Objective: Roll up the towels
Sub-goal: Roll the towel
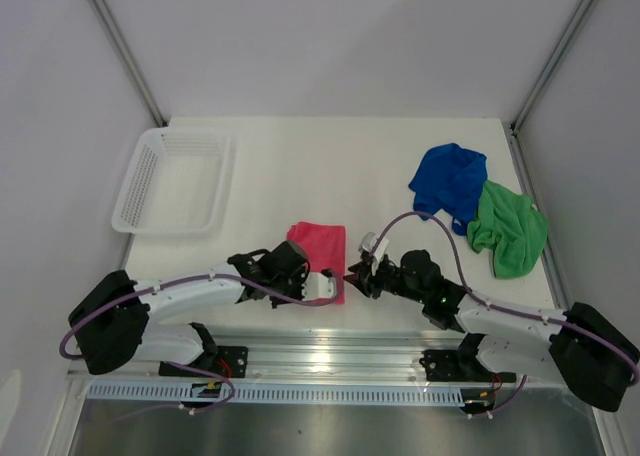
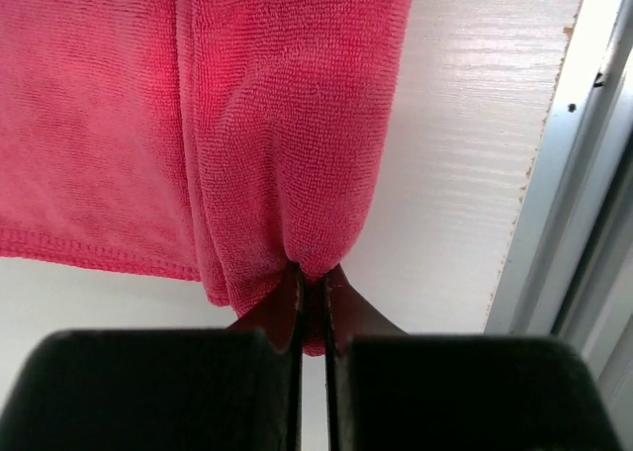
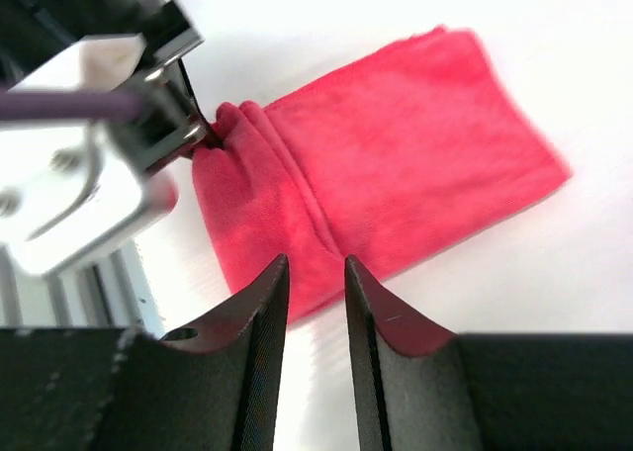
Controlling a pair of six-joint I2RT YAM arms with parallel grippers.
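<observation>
The pink-red towel [image 1: 318,246] lies folded on the table between the two arms. My left gripper [image 2: 312,273] is shut on a pinched fold at the towel's [image 2: 287,125] near edge. In the right wrist view the left gripper [image 3: 198,139] holds that bunched corner of the pink-red towel [image 3: 396,164]. My right gripper [image 3: 315,265] stands open with a narrow gap, its tips just short of the towel's right edge, nothing between them. The blue towel [image 1: 448,179] and the green towel [image 1: 510,231] lie crumpled together at the right, away from both grippers.
A white mesh basket [image 1: 135,191] stands at the back left. The metal rail [image 1: 330,351] with the arm bases runs along the table's near edge, close in front of the pink-red towel. Frame posts rise at the back corners.
</observation>
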